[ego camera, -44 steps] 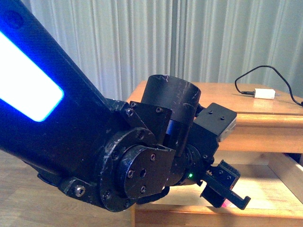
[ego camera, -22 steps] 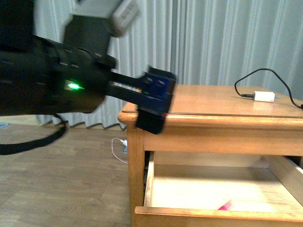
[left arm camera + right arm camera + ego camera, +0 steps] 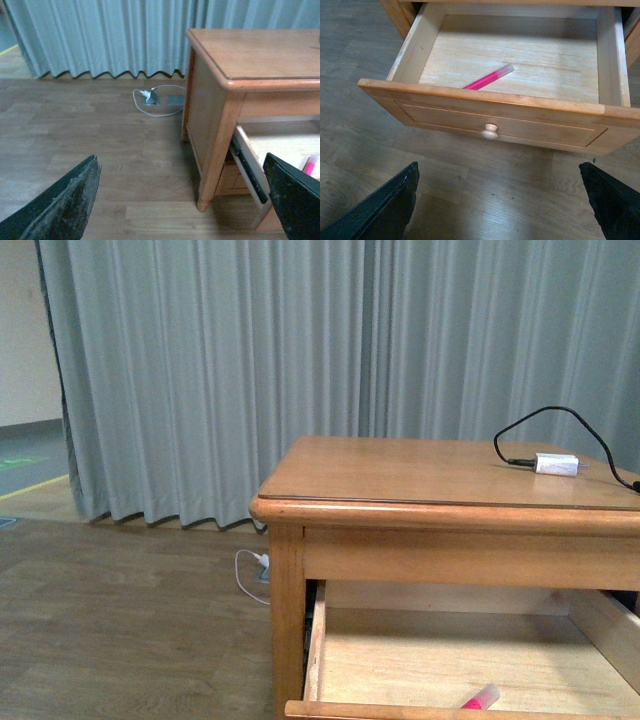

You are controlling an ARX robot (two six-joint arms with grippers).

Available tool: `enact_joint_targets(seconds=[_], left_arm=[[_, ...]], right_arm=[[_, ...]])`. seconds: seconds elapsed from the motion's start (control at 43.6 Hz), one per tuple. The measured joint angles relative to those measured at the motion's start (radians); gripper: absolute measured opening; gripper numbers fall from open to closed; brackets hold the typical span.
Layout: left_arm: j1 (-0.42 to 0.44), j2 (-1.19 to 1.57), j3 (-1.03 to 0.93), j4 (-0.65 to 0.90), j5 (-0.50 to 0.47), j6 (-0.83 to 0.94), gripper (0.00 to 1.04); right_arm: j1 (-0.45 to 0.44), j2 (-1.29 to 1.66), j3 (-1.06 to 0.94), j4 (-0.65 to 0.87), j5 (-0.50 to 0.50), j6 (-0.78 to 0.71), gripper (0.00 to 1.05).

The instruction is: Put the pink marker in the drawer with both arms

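Note:
The pink marker [image 3: 488,79] lies loose on the pale floor of the open upper drawer [image 3: 490,112], close behind its front panel. Its tip also shows in the front view [image 3: 481,699] and in the left wrist view [image 3: 310,164]. My right gripper [image 3: 500,205] is open and empty, out in front of the drawer's round knob [image 3: 489,131] over the floor. My left gripper [image 3: 185,200] is open and empty, over the floor to the side of the cabinet, facing the drawer's side [image 3: 248,167]. Neither arm shows in the front view.
The honey-wood cabinet [image 3: 400,475] carries a small white adapter [image 3: 556,463] with a black cable on its top. Grey curtains [image 3: 250,360] hang behind. A white cord and floor socket [image 3: 152,97] lie on the wood floor beside the cabinet.
The black arm that filled the front view has swung away to the left and out of sight. The marker lies in the drawer as before.

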State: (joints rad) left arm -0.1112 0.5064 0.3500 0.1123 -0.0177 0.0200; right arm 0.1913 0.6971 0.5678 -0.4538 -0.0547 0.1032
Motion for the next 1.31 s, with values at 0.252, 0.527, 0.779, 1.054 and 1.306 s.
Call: enact_joint_targets(seconds=[0.252, 0.527, 0.779, 1.054, 1.306], left_arm=[[0.006, -0.024, -0.029, 0.01, -0.022, -0.024, 0.96], [0.107, -0.126, -0.169, 0.077, 0.016, -0.024, 0.4], [0.109, -0.212, -0.246, 0.077, 0.018, -0.024, 0.04], [0.109, -0.281, -0.288, 0.052, 0.017, -0.024, 0.04], [0.109, -0.413, -0.309, -0.087, 0.018, -0.024, 0.04]], right_arm=[[0.0, 0.0, 0.0, 0.0, 0.0, 0.0, 0.96], [0.0, 0.0, 0.0, 0.0, 0.0, 0.0, 0.96], [0.0, 0.0, 0.0, 0.0, 0.0, 0.0, 0.96], [0.0, 0.0, 0.0, 0.0, 0.0, 0.0, 0.96], [0.0, 0.0, 0.0, 0.0, 0.0, 0.0, 0.96]])
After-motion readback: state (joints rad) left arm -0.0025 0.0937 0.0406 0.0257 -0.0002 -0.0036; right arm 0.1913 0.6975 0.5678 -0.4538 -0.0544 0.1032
